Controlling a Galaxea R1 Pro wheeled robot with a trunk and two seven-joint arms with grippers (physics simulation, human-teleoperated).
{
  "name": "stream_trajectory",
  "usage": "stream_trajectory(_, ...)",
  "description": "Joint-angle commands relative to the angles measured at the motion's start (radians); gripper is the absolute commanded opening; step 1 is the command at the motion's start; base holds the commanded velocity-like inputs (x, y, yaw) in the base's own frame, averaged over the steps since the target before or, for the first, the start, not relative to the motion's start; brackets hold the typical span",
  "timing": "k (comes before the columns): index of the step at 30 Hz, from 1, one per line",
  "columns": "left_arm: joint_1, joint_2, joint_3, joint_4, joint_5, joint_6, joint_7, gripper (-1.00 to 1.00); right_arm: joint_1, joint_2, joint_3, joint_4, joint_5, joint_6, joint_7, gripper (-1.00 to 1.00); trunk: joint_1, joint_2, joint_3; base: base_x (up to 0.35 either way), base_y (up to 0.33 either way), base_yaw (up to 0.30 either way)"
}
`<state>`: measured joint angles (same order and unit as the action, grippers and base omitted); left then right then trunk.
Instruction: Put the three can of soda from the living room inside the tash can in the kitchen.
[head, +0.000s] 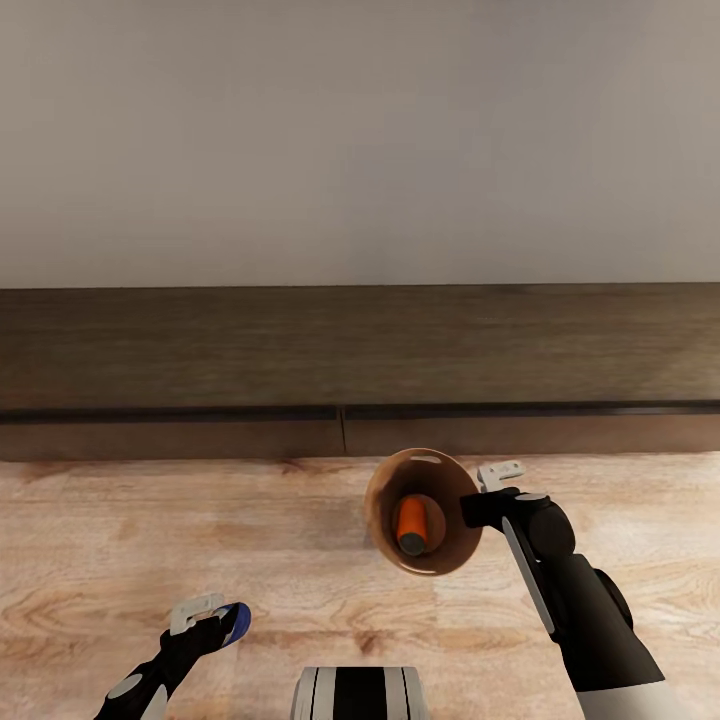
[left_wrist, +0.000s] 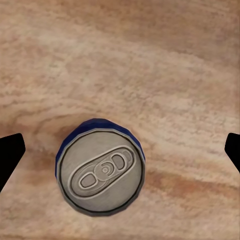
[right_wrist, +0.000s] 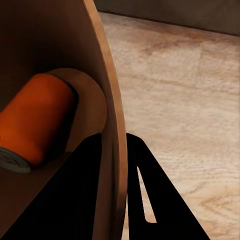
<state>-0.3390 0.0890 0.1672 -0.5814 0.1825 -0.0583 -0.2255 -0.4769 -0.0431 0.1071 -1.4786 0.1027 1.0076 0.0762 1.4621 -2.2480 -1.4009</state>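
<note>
My right gripper (head: 483, 497) is shut on the rim of the tash can (head: 385, 500), holding it tilted above the wood floor with its brown inside facing the head camera. An orange can of soda (head: 412, 524) lies inside it. The right wrist view shows one finger on each side of the bin's wall (right_wrist: 107, 75), the gripper (right_wrist: 115, 139) pinching it, and the orange can (right_wrist: 37, 120) on the bottom. A blue can of soda (left_wrist: 100, 170) stands on the floor between the wide-apart fingertips of my open left gripper (left_wrist: 120, 150), not touched. In the head view that gripper (head: 212, 618) is at the lower left by the blue can (head: 238, 620).
A long dark wood cabinet (head: 360, 360) runs across the view against a pale wall, just beyond the bin. Light wood plank floor (head: 120, 530) spreads in front of it. My base (head: 360, 695) shows at the bottom edge.
</note>
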Motion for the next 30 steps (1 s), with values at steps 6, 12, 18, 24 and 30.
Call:
stream_trajectory(6,0.0,0.0,0.0,0.0,0.0,0.001,0.0,1.0,0.0,0.0,0.0,0.0,-0.015,0.0,0.005,-1.0,0.011,-0.021,-0.009,0.0,0.0,0.0)
stream_trajectory(12,0.0,0.0,0.0,0.0,0.0,0.001,0.0,1.0,0.0,0.0,0.0,-0.001,-0.015,0.0,0.005,-1.0,0.015,-0.028,-0.012,0.0,0.0,0.0)
stream_trajectory(18,0.0,0.0,0.0,0.0,0.0,0.001,0.0,1.0,0.001,0.001,0.0,-0.023,-0.015,0.0,0.005,-1.0,0.015,-0.028,-0.012,0.0,0.0,0.0)
stream_trajectory(24,0.0,0.0,0.0,0.0,0.0,0.001,0.0,1.0,0.007,0.002,0.001,-0.035,-0.016,0.0,0.006,-1.0,0.015,-0.028,-0.012,0.0,0.0,0.0)
stream_trajectory(30,0.0,0.0,0.0,0.0,0.0,0.001,0.0,1.0,0.007,0.003,0.002,-0.037,-0.017,0.0,0.006,-1.0,0.015,-0.028,-0.012,0.0,0.0,0.0)
